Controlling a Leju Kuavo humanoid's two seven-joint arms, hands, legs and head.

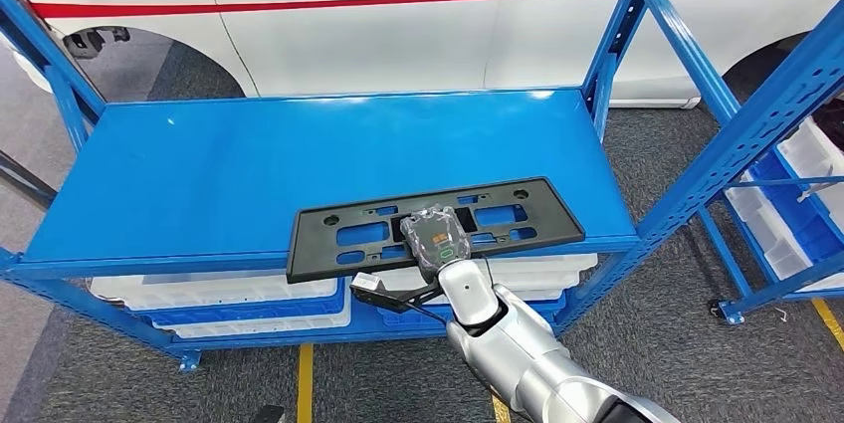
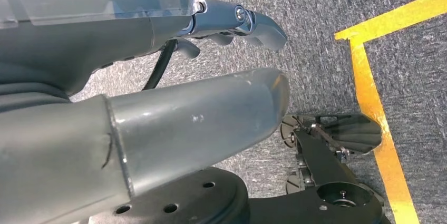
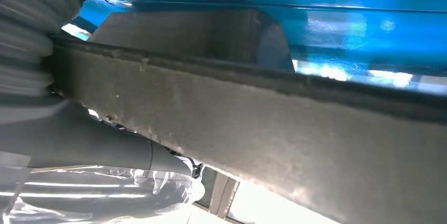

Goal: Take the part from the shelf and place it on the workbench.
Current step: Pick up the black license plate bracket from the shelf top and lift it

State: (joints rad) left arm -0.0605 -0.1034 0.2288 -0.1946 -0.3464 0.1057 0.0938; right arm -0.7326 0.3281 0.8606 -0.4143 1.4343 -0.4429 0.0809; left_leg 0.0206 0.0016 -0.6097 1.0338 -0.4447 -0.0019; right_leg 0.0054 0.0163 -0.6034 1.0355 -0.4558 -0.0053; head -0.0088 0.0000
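Behind the shelving stood a white car [image 1: 418,15] with a red stripe along its side. Just above the blue shelf [image 1: 249,174], at its front edge, the right hand held the part [image 1: 328,234], a long flat black plate with rectangular cut-outs, its near edge just overhanging the shelf lip. White bins [image 1: 229,294] sat on the level below, and more of them in the rack to the right.

From below, the silver right arm [image 1: 527,353] reached up and forward to the middle of the part. The right hand [image 1: 438,239], wrapped in clear film, lay over the plate's near edge at its centre. In the right wrist view the part's dark, rough edge [image 3: 295,129] ran across close to the camera, with the thick grey thumb [image 3: 79,139] pressed along one side of it, so the hand appeared to grip the plate at that edge; the fingers on the far side were hidden.

The left hand [image 2: 174,87] hung over grey carpet and a yellow floor line [image 2: 377,113], its thumb and fingers extended and apart, holding nothing.
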